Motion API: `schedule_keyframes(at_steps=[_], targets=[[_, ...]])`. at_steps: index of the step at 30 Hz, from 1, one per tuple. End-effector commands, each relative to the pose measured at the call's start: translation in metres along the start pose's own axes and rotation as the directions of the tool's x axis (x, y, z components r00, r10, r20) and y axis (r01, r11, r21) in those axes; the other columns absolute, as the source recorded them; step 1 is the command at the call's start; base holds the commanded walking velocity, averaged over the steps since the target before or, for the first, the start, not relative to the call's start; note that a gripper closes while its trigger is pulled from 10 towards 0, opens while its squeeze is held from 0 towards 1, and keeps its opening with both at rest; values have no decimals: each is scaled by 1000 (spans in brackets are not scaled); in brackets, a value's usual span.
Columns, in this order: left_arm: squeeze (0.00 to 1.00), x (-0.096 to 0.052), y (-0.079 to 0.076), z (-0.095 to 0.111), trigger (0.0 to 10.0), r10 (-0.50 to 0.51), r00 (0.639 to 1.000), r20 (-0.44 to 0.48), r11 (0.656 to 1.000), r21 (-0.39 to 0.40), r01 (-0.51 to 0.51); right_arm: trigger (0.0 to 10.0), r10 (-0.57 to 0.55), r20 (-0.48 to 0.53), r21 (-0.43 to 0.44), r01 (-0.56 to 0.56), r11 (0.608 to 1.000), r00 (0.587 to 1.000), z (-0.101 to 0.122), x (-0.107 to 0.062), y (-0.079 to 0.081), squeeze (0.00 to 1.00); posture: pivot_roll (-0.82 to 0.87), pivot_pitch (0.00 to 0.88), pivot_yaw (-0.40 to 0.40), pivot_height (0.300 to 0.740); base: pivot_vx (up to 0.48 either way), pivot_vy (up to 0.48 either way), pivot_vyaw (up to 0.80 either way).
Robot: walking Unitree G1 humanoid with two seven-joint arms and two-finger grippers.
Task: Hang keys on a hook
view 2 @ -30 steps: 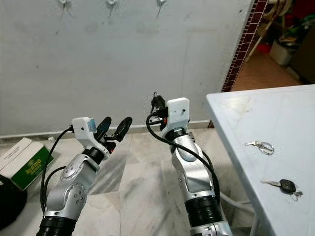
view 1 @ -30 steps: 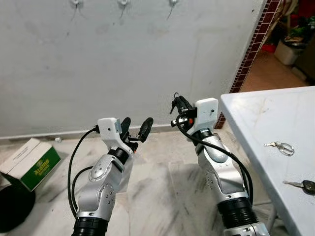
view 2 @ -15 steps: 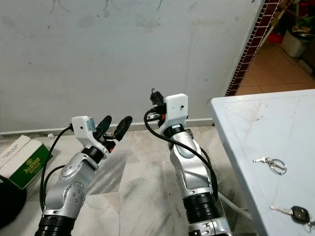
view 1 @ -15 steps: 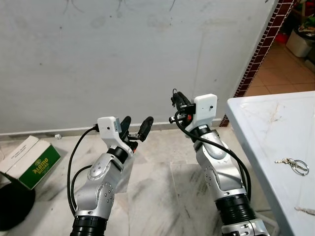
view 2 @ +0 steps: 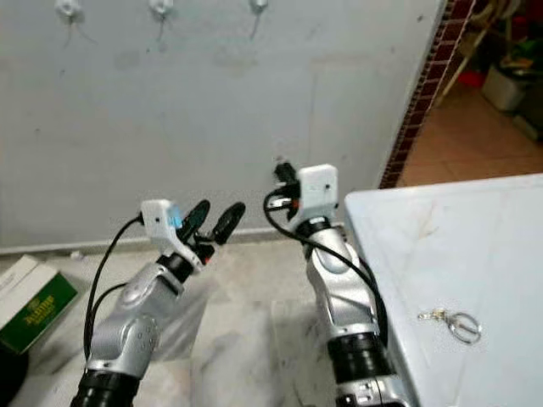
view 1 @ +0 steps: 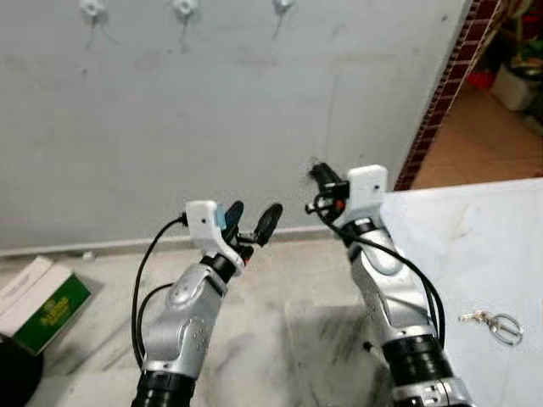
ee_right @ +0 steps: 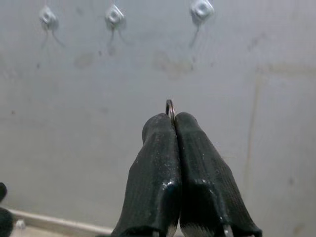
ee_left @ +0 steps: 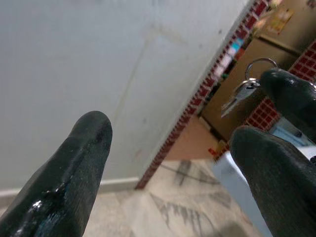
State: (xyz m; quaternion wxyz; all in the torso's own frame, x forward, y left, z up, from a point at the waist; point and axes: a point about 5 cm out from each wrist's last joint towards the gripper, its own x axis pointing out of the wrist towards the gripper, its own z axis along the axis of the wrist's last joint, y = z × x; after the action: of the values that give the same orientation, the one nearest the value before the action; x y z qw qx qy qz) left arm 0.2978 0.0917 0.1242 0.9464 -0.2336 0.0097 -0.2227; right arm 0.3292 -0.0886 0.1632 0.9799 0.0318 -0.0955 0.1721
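The right jaws (ee_right: 171, 121) were pinched closed on the keys (ee_right: 170, 107), ring edge-up. The hooks (ee_right: 201, 8) sat on the wall at twelve o'clock, well apart. Best to rise steadily and keep the ring square. The left jaws (view 1: 252, 222) gaped, empty.

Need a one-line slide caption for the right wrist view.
Right gripper shut on a key ring, facing three wall hooks above.

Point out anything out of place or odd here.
A loose silver key bunch lies on the white table instead of on the white wall hooks. A green-and-white cardboard box sits on the floor.
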Motion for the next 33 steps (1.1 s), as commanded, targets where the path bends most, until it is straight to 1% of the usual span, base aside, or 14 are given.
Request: schedule_keyframes(at_steps=[1, 18, 20, 21, 23, 25, 30, 32, 33], targets=[[0, -4, 8, 2, 10000, 25, 1000, 1, 1000, 12, -25, 10000, 38, 14, 4, -38, 999, 999, 4, 4, 11, 0, -47, 82, 38, 740, 382, 259, 0], [0, -4, 8, 1, 10000, 37, 999, -5, 999, 23, -37, 10000, 52, 13, -11, -52, 999, 999, 3, 2, 10, 0, -48, 82, 38, 740, 366, 263, 0], [0, -4, 11, -1, 10000, 70, 997, -26, 996, 52, -69, 10000, 57, 12, -24, -56, 998, 998, 3, 1, 9, 0, -48, 78, 37, 740, 0, 0, 0], [0, -4, 14, -1, 10000, 98, 995, -25, 992, 88, -96, 10000, 56, 10, -29, -56, 998, 998, 3, -1, 8, 0, -48, 78, 37, 740, 0, 0, 0], [0, -5, 16, 0, 10000, 125, 992, -19, 986, 111, -122, 10000, 55, 4, -46, -54, 997, 998, 2, -3, 5, 0, -48, 78, 37, 740, 0, 0, 0], [0, -6, 19, 0, 10000, 156, 988, -13, 978, 139, -152, 10000, 52, -11, -66, -52, 996, 999, -2, -9, 0, 0, -48, 76, 35, 740, 0, 0, 0], [0, -6, 20, -1, 10000, 151, 988, -18, 979, 137, -148, 10000, 37, -34, -88, -40, 995, 999, -7, -16, -7, 0, -52, 71, 35, 740, 0, 0, 0], [0, -6, 20, -1, 10000, 148, 989, -19, 979, 146, -144, 10000, 35, -35, -93, -38, 995, 999, -8, -17, -9, 0, -53, 70, 35, 740, 0, 0, 0], [0, -6, 19, 0, 10000, 152, 988, -11, 974, 173, -147, 10000, 30, -36, -99, -34, 995, 999, -7, -19, -11, 0, -54, 67, 37, 740, 0, 0, 0]])
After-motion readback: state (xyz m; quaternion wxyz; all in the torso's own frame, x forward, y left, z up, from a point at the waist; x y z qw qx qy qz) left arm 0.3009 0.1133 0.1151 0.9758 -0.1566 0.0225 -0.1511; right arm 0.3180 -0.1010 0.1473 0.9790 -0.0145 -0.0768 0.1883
